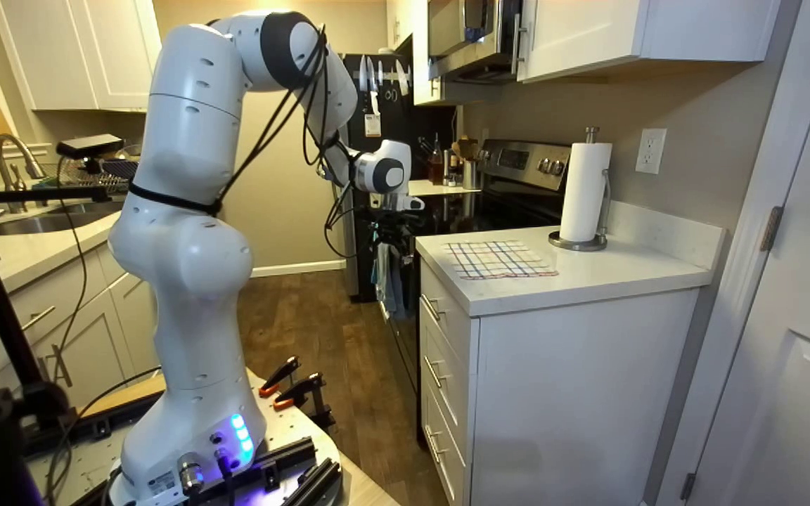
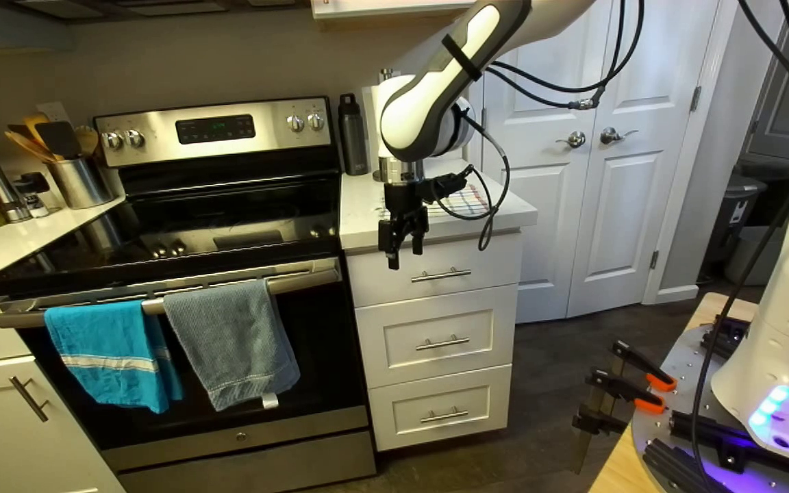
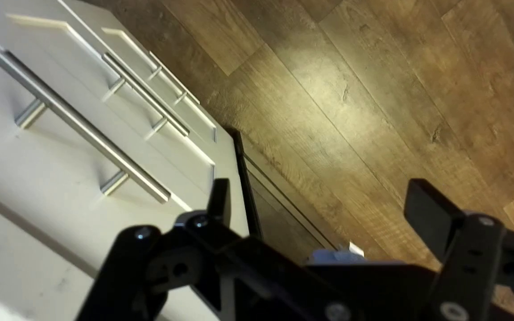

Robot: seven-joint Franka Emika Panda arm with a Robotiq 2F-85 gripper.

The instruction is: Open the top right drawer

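Observation:
The top right drawer is the plain white front in both exterior views (image 1: 453, 309) (image 2: 487, 259), just under the countertop. It is shut, and its wooden body is hidden. Its bar handle (image 2: 441, 275) is metal. In the wrist view, the drawer front (image 3: 60, 174) and its handle (image 3: 83, 127) lie at the left, outside the jaws. My gripper (image 2: 405, 257) is open and empty, fingers pointing down, in front of the drawer near its stove-side end. In the wrist view, floor and stove front show between the fingertips (image 3: 321, 200). The gripper also shows in an exterior view (image 1: 399, 239).
Two more drawers (image 2: 446, 329) with bar handles sit below. The black stove (image 2: 230, 226) adjoins the cabinet, with a blue towel (image 2: 107, 352) and a grey towel (image 2: 230, 342) on its handle. The countertop (image 1: 553, 295) bears a checked cloth (image 1: 498, 260) and paper towels (image 1: 584, 193).

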